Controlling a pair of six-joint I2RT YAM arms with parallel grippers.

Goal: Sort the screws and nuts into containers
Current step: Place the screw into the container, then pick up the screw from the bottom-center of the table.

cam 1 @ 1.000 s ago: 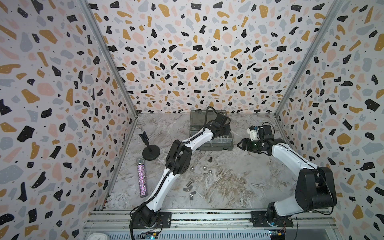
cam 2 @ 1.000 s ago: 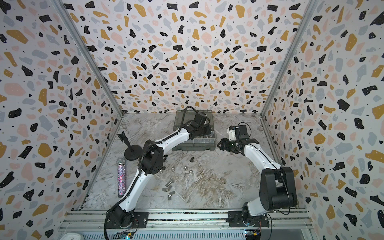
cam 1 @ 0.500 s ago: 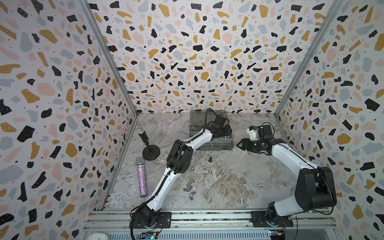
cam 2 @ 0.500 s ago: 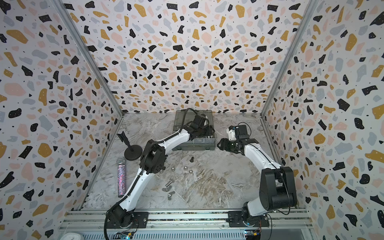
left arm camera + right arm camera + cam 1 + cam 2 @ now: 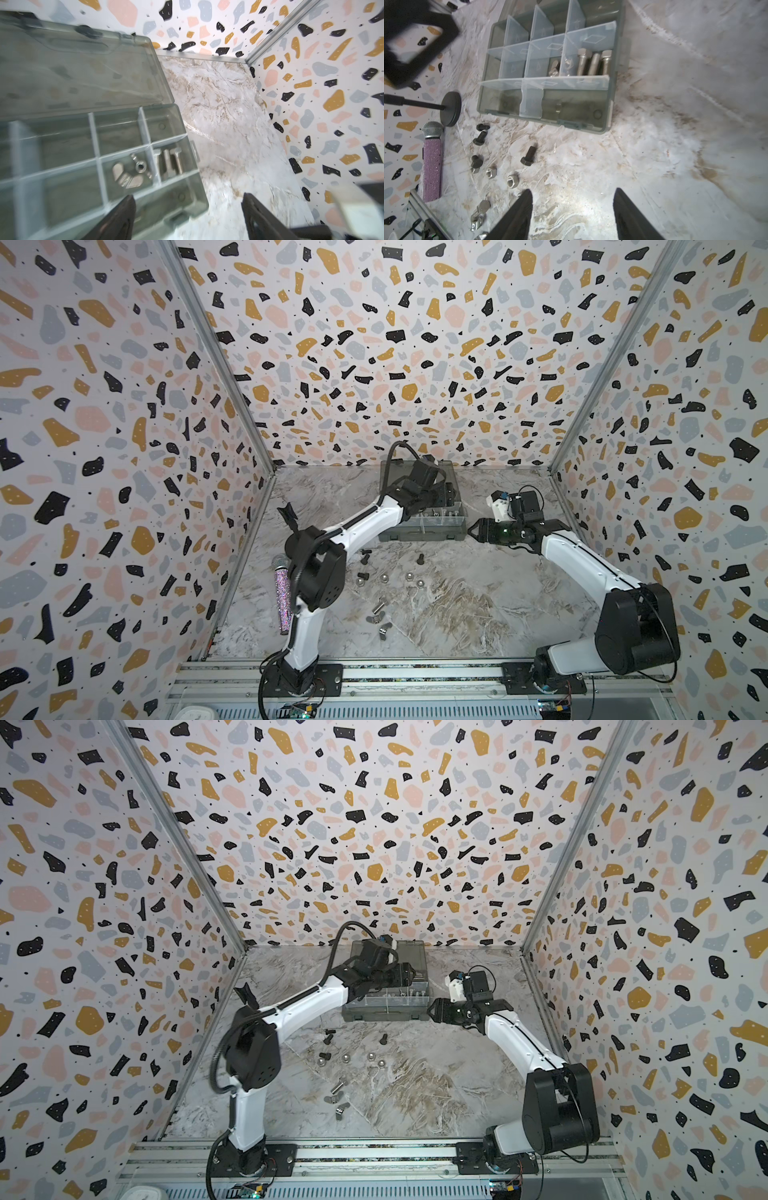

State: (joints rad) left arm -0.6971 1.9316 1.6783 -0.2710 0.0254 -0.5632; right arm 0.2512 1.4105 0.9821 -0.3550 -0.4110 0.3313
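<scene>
Left jaws held spread, empty, above organizer box point(image 5: 419, 536), arm outstretched. Right jaws parted, empty, beside box, arm bent. Silver screws point(image 5: 170, 164), wing nuts point(image 5: 128, 176) lodged in adjoining compartments point(image 5: 155, 166); black screws point(image 5: 527, 158), cap nuts point(image 5: 409, 576) scattered before box.

1. Left arm point(image 5: 361, 526): white tubular links with a thin black seam line. Joint housings are black. The elbow block point(image 5: 320, 576) is rounded, with small holes dotted on its face.
2. Right arm point(image 5: 582, 560): same build, white links and bulky black joints.
3. Each base is a black plate point(image 5: 328, 676) on the aluminium rail point(image 5: 415, 672), with thin red and black wires just beside the rail.
4. A thick black cable point(image 5: 390, 460) arches off the left wrist.
5. Right wrist, far from the rail: a white block point(image 5: 498, 506) with a blue fleck, beside a black box.
6. Left gripper point(image 5: 188, 196) and right gripper point(image 5: 573, 191): matte black fingers tapering to blunt points.
</scene>
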